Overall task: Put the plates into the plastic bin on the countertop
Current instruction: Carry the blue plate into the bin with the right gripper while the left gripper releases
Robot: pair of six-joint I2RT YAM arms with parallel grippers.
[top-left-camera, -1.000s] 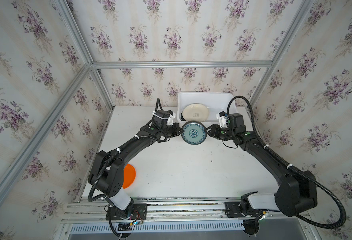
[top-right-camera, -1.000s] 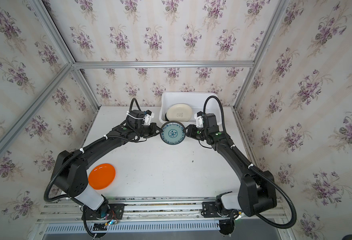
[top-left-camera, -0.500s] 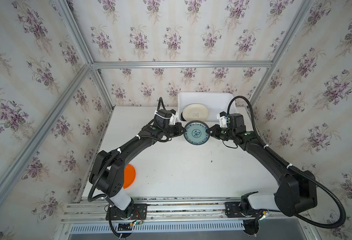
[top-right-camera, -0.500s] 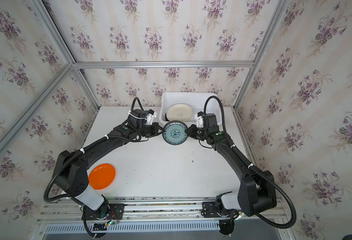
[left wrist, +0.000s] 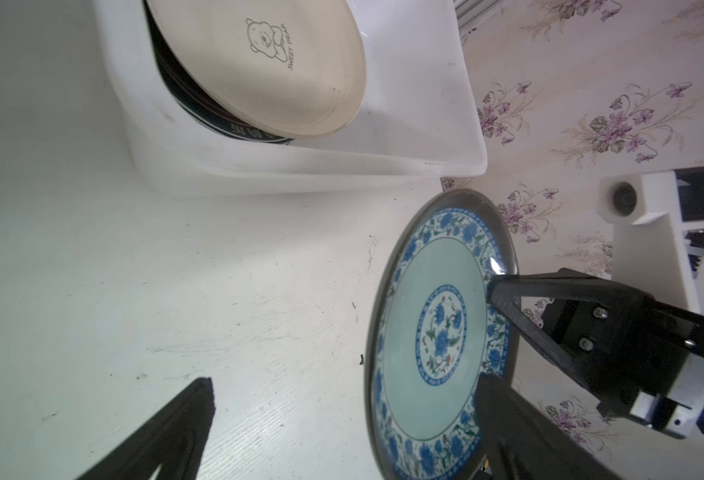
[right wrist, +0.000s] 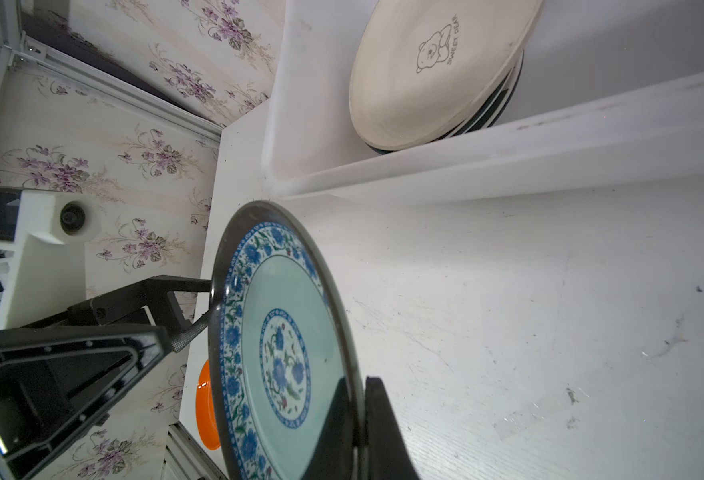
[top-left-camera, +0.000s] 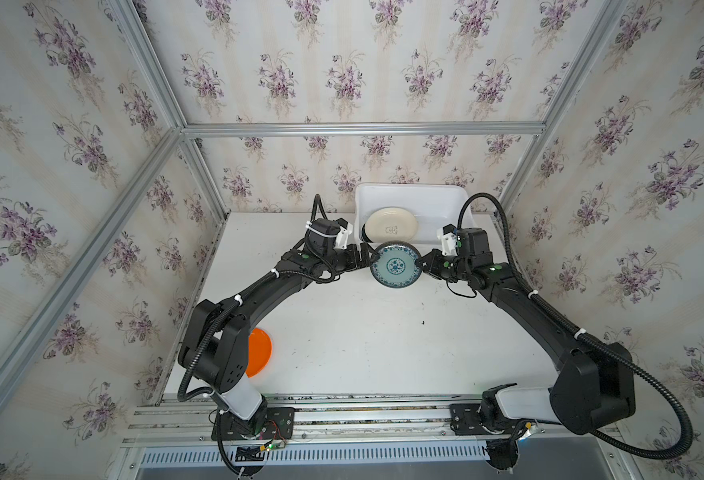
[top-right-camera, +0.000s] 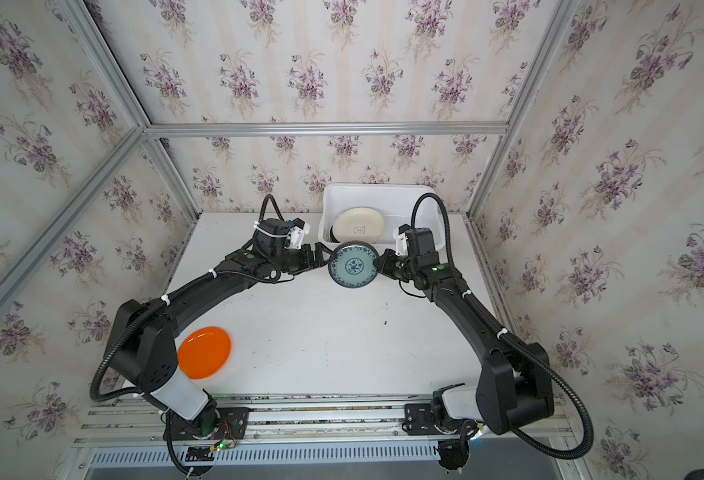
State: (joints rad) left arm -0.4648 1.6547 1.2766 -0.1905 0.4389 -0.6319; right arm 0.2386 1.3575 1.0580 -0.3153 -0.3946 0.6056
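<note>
Wallpaper [top-left-camera: 425, 62] with purple flower sprigs on pale cream stripes covers the back and side walls, filling the upper half and both edges of both top views. Silver metal rails [top-left-camera: 362, 128] trace the corners. A slotted grille [top-left-camera: 342, 457] spans the bottom edge. The light is soft and even.

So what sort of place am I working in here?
Probably a mock-up test booth, not a real kitchen: floral wallpaper panels in aluminium framing, and a white countertop with a plastic bin.
</note>
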